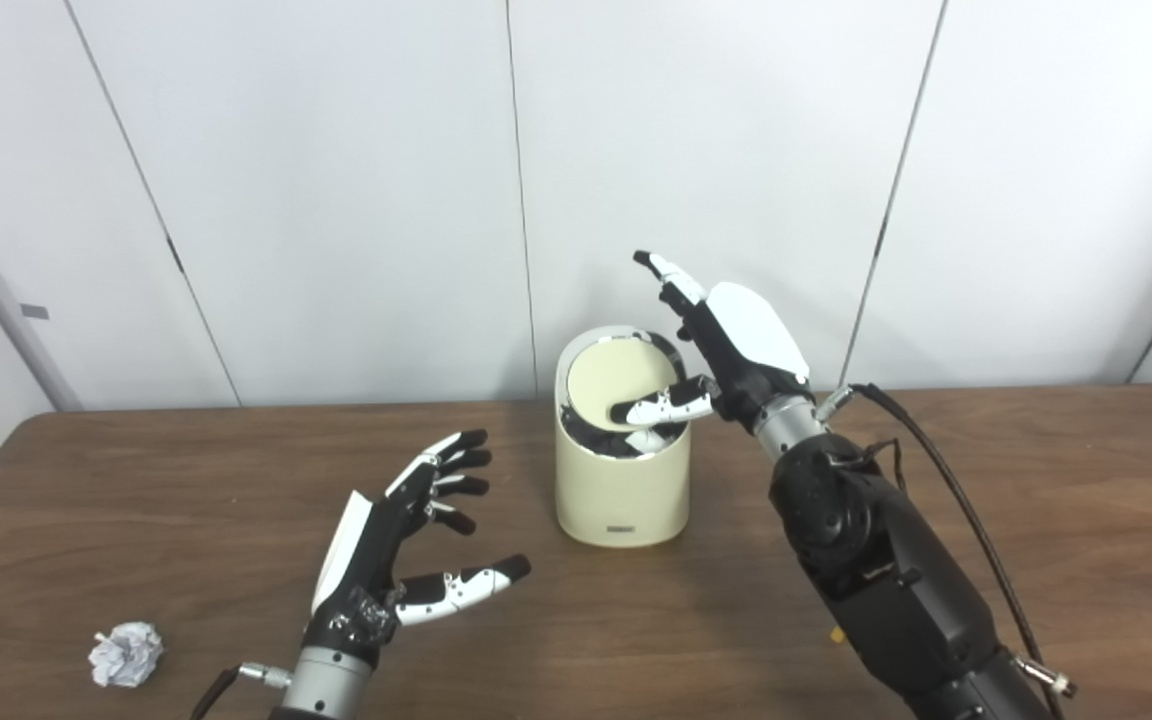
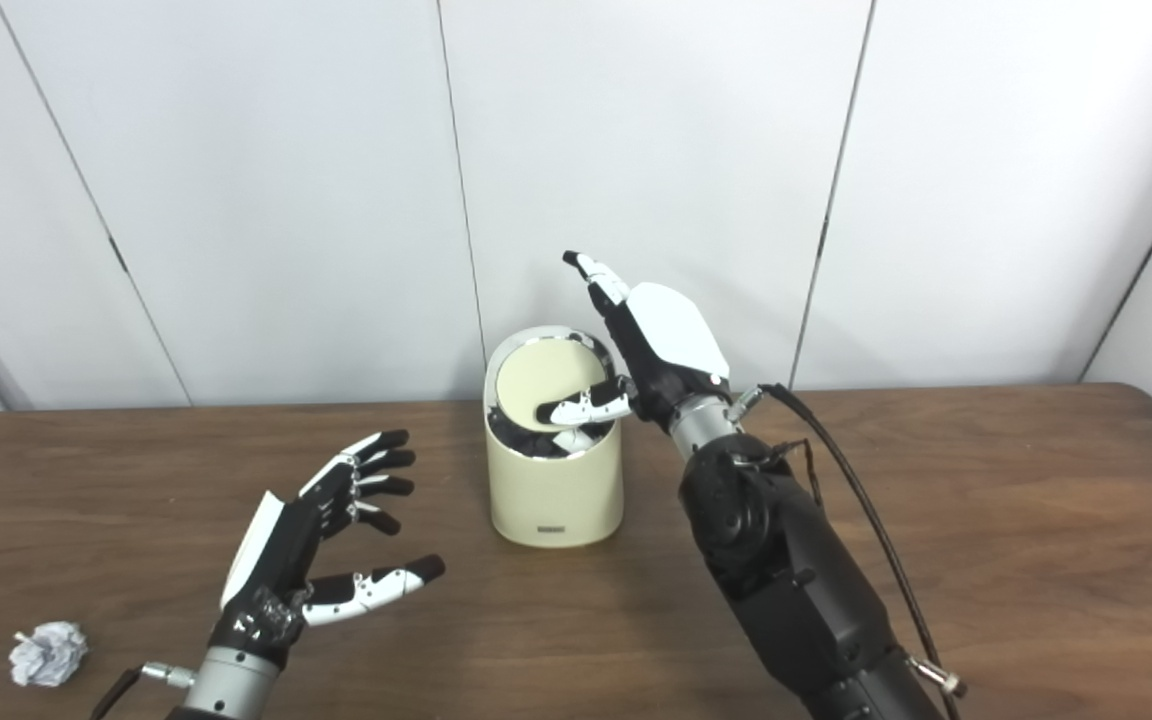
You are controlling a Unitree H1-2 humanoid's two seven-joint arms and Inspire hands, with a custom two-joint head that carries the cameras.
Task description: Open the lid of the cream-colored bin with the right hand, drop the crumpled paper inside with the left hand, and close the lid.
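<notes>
Your right robot hand [image 1: 736, 345] is up at the top of the cream bin [image 1: 622, 487]. Its thumb rests on the round lid [image 1: 618, 385], which is still shut. That leaves no room yet for paper to go in. One other finger points up, and the hand holds nothing. Your left robot hand [image 1: 406, 540] waits well above the surface [image 1: 1036, 500], fingers spread and empty. The crumpled paper [image 1: 125, 654] lies by the near left edge, so you must grab it first.
</notes>
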